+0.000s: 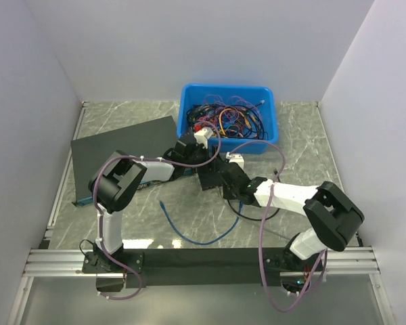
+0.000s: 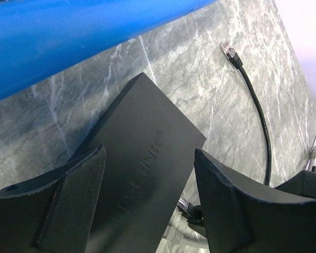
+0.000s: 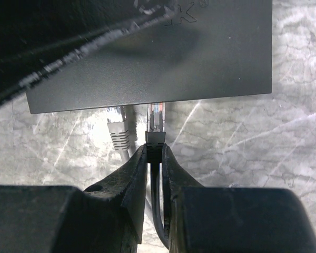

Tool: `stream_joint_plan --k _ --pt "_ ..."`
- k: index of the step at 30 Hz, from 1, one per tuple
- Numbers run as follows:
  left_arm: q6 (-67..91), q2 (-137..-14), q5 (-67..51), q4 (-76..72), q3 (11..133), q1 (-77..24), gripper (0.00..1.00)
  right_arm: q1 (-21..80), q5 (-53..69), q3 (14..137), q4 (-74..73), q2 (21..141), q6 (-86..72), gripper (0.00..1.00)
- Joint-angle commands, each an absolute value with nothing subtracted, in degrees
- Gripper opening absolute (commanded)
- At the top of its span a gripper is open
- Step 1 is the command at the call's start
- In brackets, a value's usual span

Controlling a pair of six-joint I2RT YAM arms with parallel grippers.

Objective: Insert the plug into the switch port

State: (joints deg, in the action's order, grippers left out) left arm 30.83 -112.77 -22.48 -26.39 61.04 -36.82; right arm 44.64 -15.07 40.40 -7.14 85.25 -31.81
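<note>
Nearest, the right hand (image 3: 154,149) is closed almost fully, its two fingertips pinching the dark boot at the back of the plug (image 3: 156,117). The plug's clear tip points straight ahead of the hand. Just beyond the tip is the near edge of the switch (image 3: 200,58), a flat black box lying on the marbled surface (image 3: 242,153). The tip meets that edge, so the plug looks lined up at the mouth of the switch port and perhaps slightly in. Pushing it fully home seems to be what remains. Close beside the plug, a grey plug (image 3: 117,133) sits in a neighbouring port. Farther on, the left hand (image 2: 148,153) stands wide open astride the switch, one finger on each side, holding nothing; whether its pads touch the box is unclear. Beyond that hand lie a loose black cable's connector (image 2: 229,51) and a blue bin (image 2: 68,37). The port itself is hidden under the box's edge. The held cable is black, though a blue cable (image 1: 189,238) runs toward the right hand.
</note>
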Motion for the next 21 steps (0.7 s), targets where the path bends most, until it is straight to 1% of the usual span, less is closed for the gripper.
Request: stream_joint_plan --k 1,10,15,21 --pt "30.15 -113.99 -23.91 -27.16 62.32 -36.65 0.74 45.00 -17.14 44.03 -5.10 86.13 -30.85 0.00" --pt "28.57 -116.36 -28.21 -25.93 63.72 -36.65 0.74 45.00 -16.53 43.33 -2.20 88.42 -30.06 0.00" --pt "27.16 -117.86 -29.18 -23.56 65.12 -36.65 0.74 45.00 -16.26 42.19 -0.09 87.80 -29.36 0.00" --pt "26.10 -118.21 -26.03 -21.19 65.83 -36.65 0.74 45.09 -17.58 40.26 2.54 85.52 -28.48 0.00"
